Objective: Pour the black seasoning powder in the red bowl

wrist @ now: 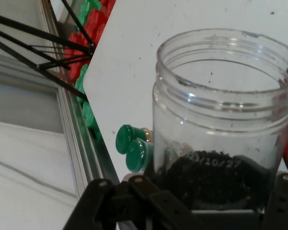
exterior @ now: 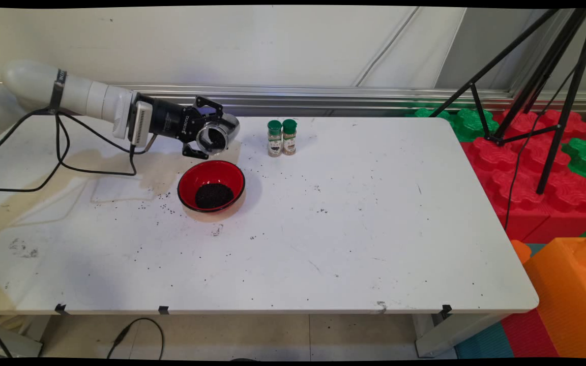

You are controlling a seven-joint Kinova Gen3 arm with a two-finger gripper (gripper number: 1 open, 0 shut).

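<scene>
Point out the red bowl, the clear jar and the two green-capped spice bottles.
red bowl [exterior: 196, 175]: main view, bare inner wall.
clear jar [wrist: 221, 120]: hand view, its clear side wall.
spice bottles [exterior: 282, 142]: main view, where the two labels meet.

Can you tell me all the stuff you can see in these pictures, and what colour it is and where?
Clear jar: one, see-through with a little black stuff left inside, held tipped above the bowl.
Bowl: one, red with a black rim, on the table's left-middle, with a pile of black grains in it.
Spice bottles: two, green caps, side by side near the table's far edge, right of the jar.
Table: one, white, sprinkled with black specks.
Tripod: one, black, far right behind the table.
Foam blocks: several, red, green and orange, on the right.
Gripper: one, black, closed around the jar.
</scene>
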